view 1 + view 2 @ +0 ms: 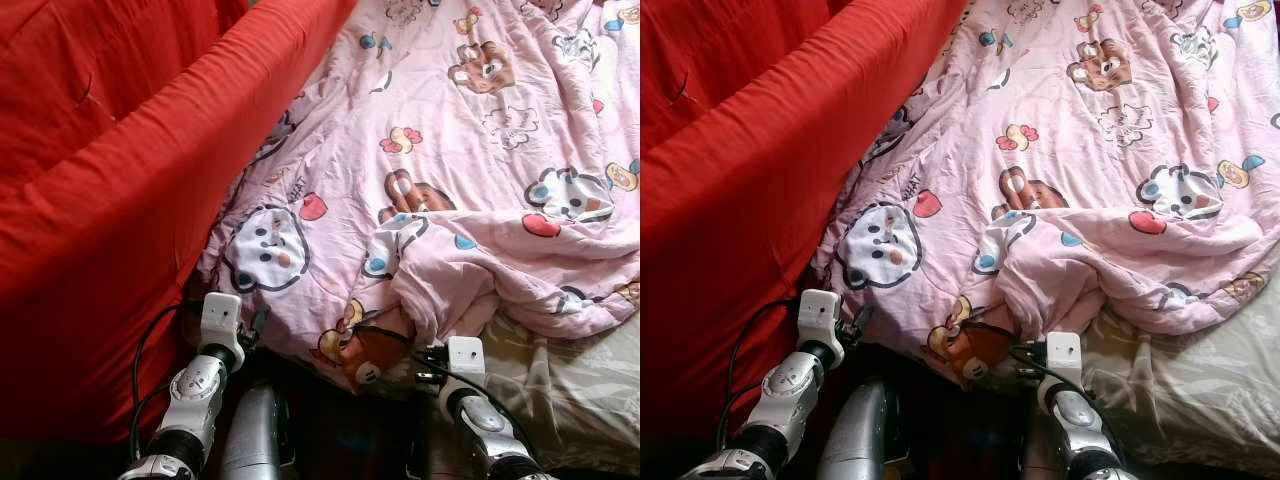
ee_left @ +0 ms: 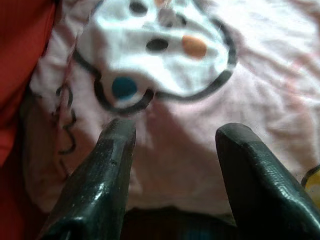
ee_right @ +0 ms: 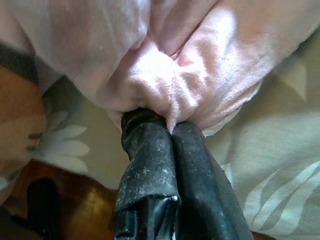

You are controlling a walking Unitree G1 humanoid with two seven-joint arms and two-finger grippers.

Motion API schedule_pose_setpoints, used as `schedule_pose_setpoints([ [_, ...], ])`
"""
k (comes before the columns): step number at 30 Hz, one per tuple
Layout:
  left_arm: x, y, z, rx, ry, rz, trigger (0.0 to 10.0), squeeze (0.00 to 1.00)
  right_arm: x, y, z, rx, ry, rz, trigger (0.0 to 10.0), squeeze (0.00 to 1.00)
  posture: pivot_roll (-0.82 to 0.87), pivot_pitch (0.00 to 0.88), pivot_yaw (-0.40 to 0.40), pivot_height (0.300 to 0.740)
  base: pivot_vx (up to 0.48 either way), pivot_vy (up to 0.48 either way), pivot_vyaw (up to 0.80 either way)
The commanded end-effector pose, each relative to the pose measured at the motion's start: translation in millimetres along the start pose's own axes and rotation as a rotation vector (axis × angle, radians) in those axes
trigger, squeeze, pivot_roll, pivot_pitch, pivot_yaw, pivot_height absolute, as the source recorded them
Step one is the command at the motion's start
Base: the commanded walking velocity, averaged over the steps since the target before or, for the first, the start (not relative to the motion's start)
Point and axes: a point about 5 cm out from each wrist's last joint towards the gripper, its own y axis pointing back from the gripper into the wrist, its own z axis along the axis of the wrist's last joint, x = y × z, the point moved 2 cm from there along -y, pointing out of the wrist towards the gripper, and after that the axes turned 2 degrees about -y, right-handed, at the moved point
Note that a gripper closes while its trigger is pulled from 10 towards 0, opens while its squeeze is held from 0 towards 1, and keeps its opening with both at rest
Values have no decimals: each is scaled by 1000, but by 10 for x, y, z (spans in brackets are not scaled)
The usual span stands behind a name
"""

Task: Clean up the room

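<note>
Item: pink cartoon-print quilt (image 1: 450,150), spread rumpled over the bed, its near hem bunched at 6 o'clock above the pale bedsheet (image 1: 580,390).
Right claw (image 3: 167,132): fingers pressed together, a fold of the quilt's edge pinched between them.
Left claw (image 2: 172,145): fingers parted, nothing held, poised just beside the hem at 7 o'clock, near the red cover (image 1: 110,200).
Step judged in hand: bed-making, quilt corners being taken up.
Next move judged to require: the left claw closed on the hem, then both corners drawn out evenly.
</note>
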Motion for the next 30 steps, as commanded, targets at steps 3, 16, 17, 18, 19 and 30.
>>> schedule_pose_setpoints([
  [3, 62, 99, -222, 92, 11, 32, 10000, 0, -81, 14, 68, -72, -47, -51, 0, 0, -1, 252, 101, 614, 0, 0, 0],
  [16, 18, 227, -527, 232, 50, 84, 10000, 0, -134, 175, 301, -376, -110, -63, 0, 0, -62, 206, 41, 614, 0, 0, 0],
  [17, 18, 227, -527, 232, 50, 84, 10000, 0, -134, 175, 301, -376, -110, -63, 0, 0, -62, 206, 41, 614, 0, 0, 0],
  [18, 11, 250, -565, 247, 52, 87, 10000, 0, -101, 190, 292, -385, -110, -51, 3451, 0, -65, 206, 39, 614, 0, 0, 0],
  [19, 1, 276, -610, 267, 52, 88, 10000, 0, -83, 193, 278, -383, -107, -43, 10000, 0, -69, 204, 37, 614, 0, 0, 0],
  [30, 12, 444, -856, 384, 58, 119, 10000, 0, 6, 148, 320, -361, -94, -7, 10000, 0, -68, 186, 29, 659, 0, 0, 0],
])
